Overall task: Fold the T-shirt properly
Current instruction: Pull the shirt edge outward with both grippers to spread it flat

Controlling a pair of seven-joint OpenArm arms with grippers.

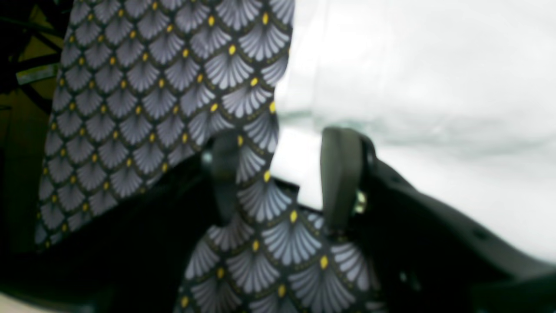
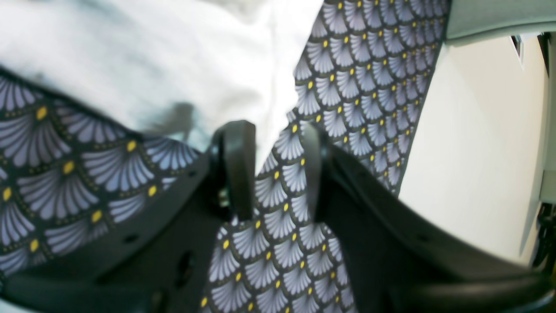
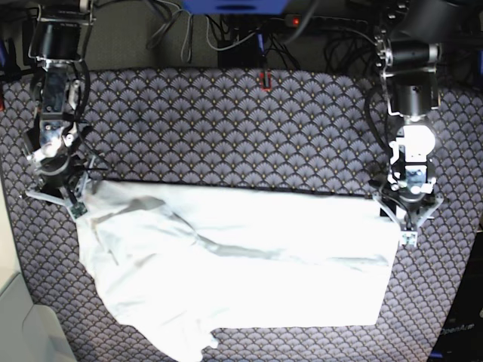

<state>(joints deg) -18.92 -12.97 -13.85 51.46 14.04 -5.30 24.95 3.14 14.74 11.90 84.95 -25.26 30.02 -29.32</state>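
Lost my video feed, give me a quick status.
Left tool and right tool open, nothing gripped, at the T-shirt's top corners. Shirt spread, wrinkled on tablecloth. Nothing in the way.

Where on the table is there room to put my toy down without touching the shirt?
The widest bare stretch of tablecloth lies between the T-shirt's top edge and the cables at the back. A thinner strip runs right of the shirt, below the left gripper. It's crowded at the shirt's two upper corners, where the left and right gripper sit.

patterned tablecloth (image 3: 226,128), white t-shirt (image 3: 249,264) spread flat
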